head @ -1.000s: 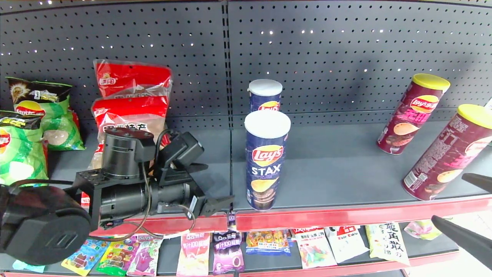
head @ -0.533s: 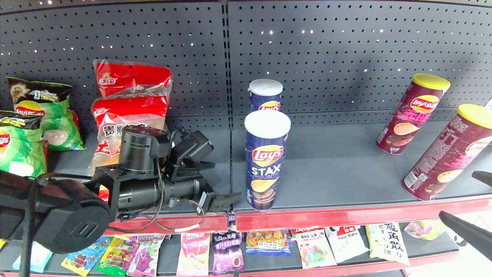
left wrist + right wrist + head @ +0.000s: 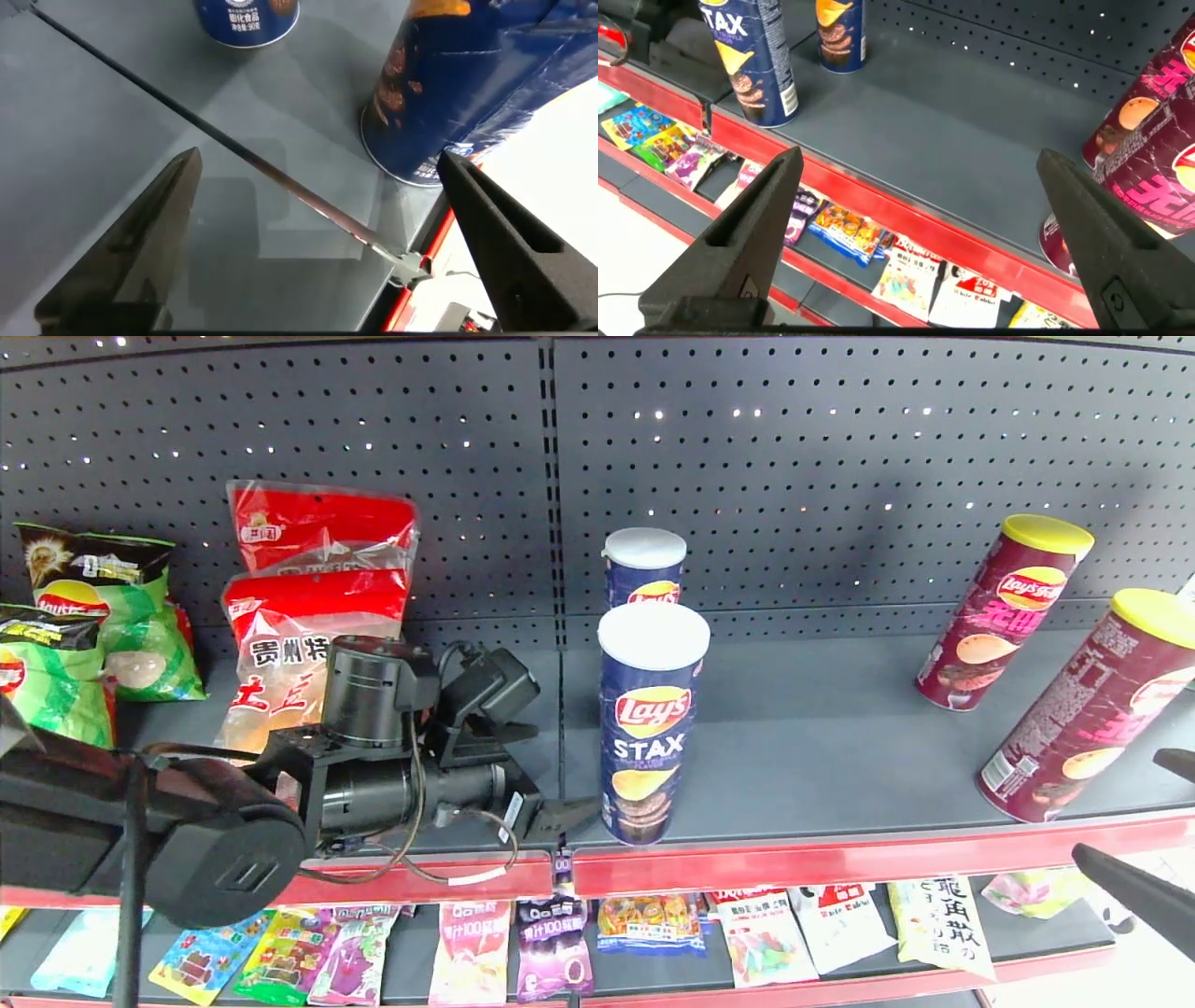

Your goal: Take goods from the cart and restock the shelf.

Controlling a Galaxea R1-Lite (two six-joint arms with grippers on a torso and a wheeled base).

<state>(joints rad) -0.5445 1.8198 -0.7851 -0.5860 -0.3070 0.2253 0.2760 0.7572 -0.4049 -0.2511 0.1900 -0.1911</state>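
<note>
Two blue chip cans with white lids stand on the grey shelf (image 3: 822, 747), the front one (image 3: 652, 723) near the red edge and the back one (image 3: 642, 567) by the pegboard. My left gripper (image 3: 560, 770) lies open just left of the front can, and one fingertip (image 3: 590, 807) is right at its base. Seen from the left wrist, the front can (image 3: 448, 93) stands beside one finger of the open left gripper (image 3: 320, 157), which holds nothing. My right gripper (image 3: 1134, 807) hangs open and empty off the shelf's front right, below a tilted maroon can (image 3: 1083, 709).
A second maroon can (image 3: 1004, 611) leans further back on the right. Red snack bags (image 3: 313, 607) and green chip bags (image 3: 103, 616) stand on the left. Small packets (image 3: 653, 924) line the lower shelf. Bare shelf floor lies between the blue and maroon cans.
My left arm has moved right along the shelf front toward the front blue can, and the can has shifted slightly right. The right gripper has drifted a little.
</note>
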